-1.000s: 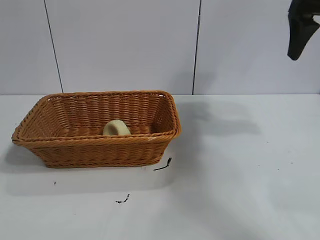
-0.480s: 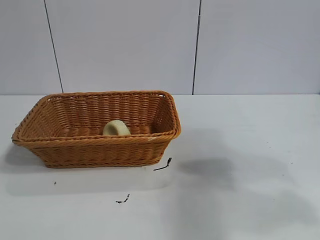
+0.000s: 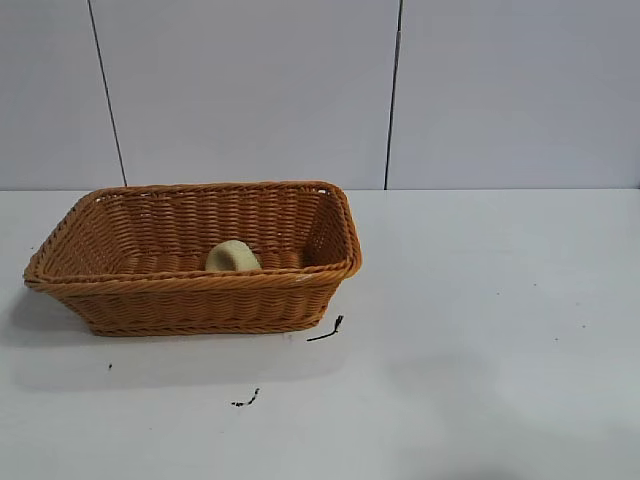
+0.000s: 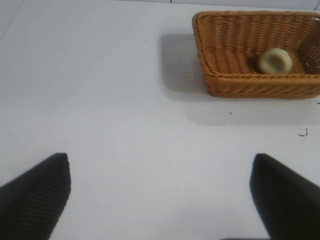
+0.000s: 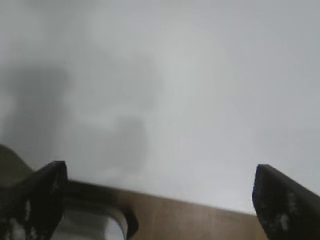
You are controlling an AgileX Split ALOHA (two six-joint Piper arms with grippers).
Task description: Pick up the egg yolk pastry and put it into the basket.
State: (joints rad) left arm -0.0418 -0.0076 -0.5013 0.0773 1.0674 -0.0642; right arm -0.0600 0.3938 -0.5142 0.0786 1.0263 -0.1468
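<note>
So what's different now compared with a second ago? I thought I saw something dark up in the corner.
That dark shape was an arm's gripper at the exterior view's top right; it has pulled out of that view, and its shadow on the table has moved toward the front and grown fainter. Nothing was grasped or released. The right gripper is open and empty. The egg yolk pastry has stayed inside the basket, and the left gripper hangs open, away from the basket.

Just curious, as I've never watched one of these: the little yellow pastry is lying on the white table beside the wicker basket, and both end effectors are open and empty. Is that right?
Not quite. The egg yolk pastry lies inside the basket, not beside it on the table, as the exterior view shows. The rest holds: the left end effector and the right end effector are both open and empty in their wrist views.
</note>
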